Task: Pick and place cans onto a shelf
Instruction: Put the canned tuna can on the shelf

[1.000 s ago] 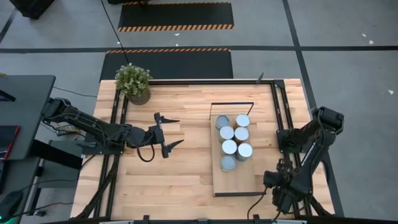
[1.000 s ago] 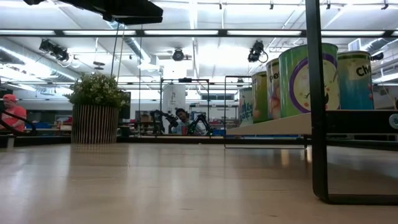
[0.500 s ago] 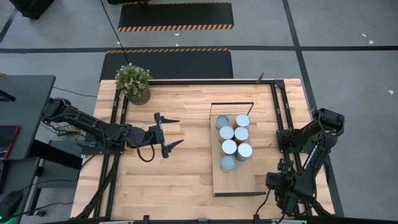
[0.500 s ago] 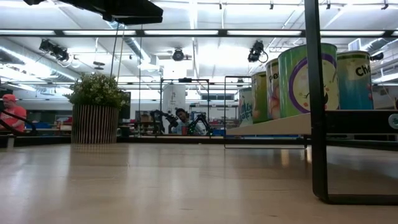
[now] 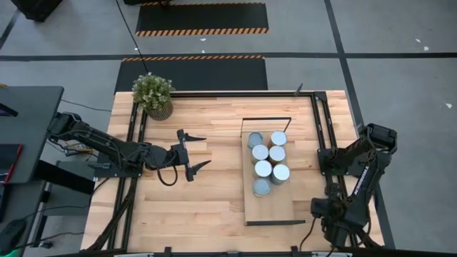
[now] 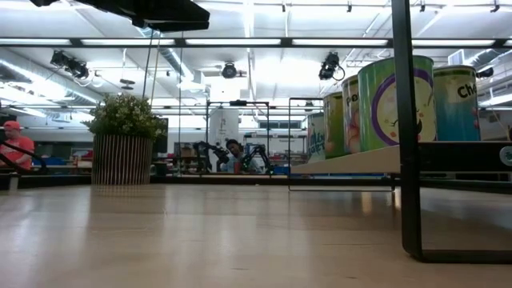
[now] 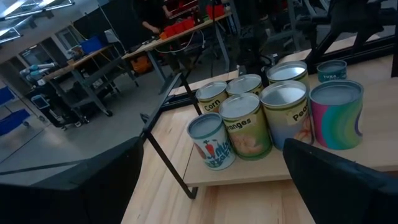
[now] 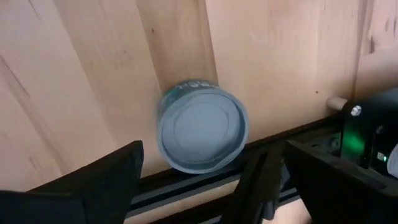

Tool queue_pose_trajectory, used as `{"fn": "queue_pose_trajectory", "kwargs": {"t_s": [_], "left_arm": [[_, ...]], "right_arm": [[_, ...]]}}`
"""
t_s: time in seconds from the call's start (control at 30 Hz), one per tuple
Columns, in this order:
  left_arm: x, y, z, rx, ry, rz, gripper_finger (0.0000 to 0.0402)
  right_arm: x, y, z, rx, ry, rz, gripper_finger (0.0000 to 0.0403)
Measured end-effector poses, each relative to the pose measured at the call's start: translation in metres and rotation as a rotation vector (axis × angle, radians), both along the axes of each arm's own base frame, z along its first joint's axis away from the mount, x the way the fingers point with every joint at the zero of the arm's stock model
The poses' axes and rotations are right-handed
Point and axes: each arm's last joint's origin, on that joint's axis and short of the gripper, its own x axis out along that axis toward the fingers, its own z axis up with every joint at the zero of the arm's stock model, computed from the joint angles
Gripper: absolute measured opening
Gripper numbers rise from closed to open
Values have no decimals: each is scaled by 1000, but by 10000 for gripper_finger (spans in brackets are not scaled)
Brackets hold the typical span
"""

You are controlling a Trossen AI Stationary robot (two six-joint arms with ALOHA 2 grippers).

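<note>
Lying below the spread right pincer [image 8: 205,186], a teal silver-topped can [image 8: 202,127].

A big light-wood table [image 5: 214,207] is seen from above, edged by black framing. A potted plant [image 5: 153,96] is stood on its far left corner. Toward the right side, a narrow light-wood shelf [image 5: 275,208] with thin black end frames is set on the tabletop. Seven cans [image 5: 269,163] are stood upright on the shelf, packed close in two short rows over its far half; the near end is left bare.
</note>
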Motion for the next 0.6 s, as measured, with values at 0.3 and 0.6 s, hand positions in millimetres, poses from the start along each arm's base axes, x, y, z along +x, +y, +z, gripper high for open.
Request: {"fn": "queue_pose_trajectory", "kwargs": {"t_s": [0.3, 0.6], "left_arm": [[0, 0, 0, -1, -2, 0, 393], [0, 0, 0, -26, -9, 2, 393]], "right_arm": [[-11, 4, -2, -12, -56, -12, 399], [-12, -2, -23, 3, -93, -11, 400]]}}
